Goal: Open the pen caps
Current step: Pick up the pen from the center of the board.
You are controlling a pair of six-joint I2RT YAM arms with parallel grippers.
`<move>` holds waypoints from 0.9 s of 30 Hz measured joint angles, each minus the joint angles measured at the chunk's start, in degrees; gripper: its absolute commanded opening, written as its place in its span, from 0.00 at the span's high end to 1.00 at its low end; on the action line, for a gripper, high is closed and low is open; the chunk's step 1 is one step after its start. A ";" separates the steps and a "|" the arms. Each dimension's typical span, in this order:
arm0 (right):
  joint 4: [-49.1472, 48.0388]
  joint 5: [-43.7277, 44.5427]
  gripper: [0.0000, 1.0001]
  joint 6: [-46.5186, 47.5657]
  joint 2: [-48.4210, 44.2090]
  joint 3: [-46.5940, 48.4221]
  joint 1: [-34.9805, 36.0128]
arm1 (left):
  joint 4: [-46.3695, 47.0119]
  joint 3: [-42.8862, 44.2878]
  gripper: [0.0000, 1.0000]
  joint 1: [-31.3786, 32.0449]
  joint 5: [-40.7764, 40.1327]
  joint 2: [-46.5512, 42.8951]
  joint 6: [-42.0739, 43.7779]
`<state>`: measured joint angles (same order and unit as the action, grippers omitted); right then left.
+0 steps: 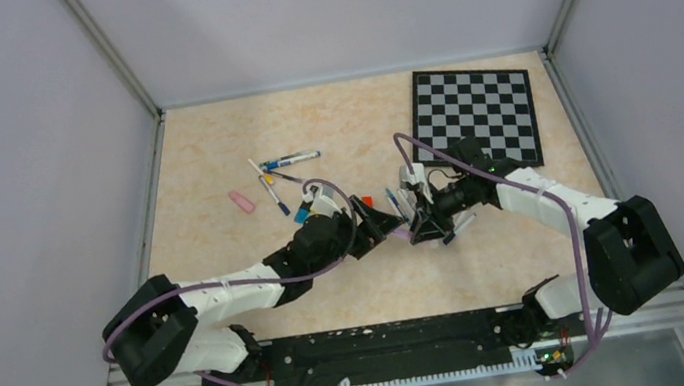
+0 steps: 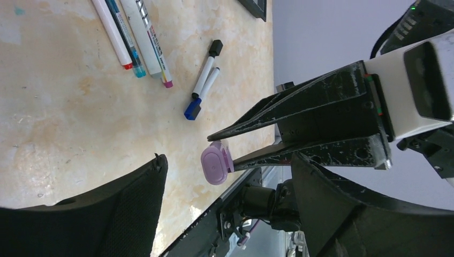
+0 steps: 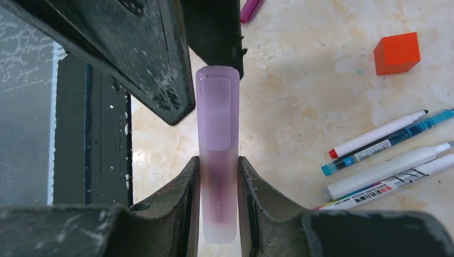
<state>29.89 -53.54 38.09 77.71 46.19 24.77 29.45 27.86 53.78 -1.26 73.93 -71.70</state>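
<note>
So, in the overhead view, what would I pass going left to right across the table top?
small pink piece → cluster of loose pens → small red cube → black-and-white checkerboard. I've left out the arm tips, which meet in front of the board and to its left.

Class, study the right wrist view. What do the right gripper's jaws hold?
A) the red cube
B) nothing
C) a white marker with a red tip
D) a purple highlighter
D: the right gripper is clamped on the barrel of the purple highlighter, while the red cube lies well apart from it.
</note>
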 measured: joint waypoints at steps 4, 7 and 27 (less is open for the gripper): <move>-2.32 -0.39 1.00 -2.69 -0.02 -0.07 0.00 | 0.07 1.38 0.24 0.98 -1.79 2.97 -1.81; -3.82 -0.55 1.00 -3.91 -0.02 -0.17 0.20 | 0.09 1.53 0.31 1.40 -2.89 5.05 -3.34; -11.41 5.33 1.00 -10.82 0.00 -2.69 2.45 | -1.25 3.63 0.54 2.82 -8.31 6.73 -7.67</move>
<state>18.48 -48.21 27.27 77.71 43.51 27.22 28.21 31.48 56.60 -9.56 80.66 -79.37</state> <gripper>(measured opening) 0.254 0.510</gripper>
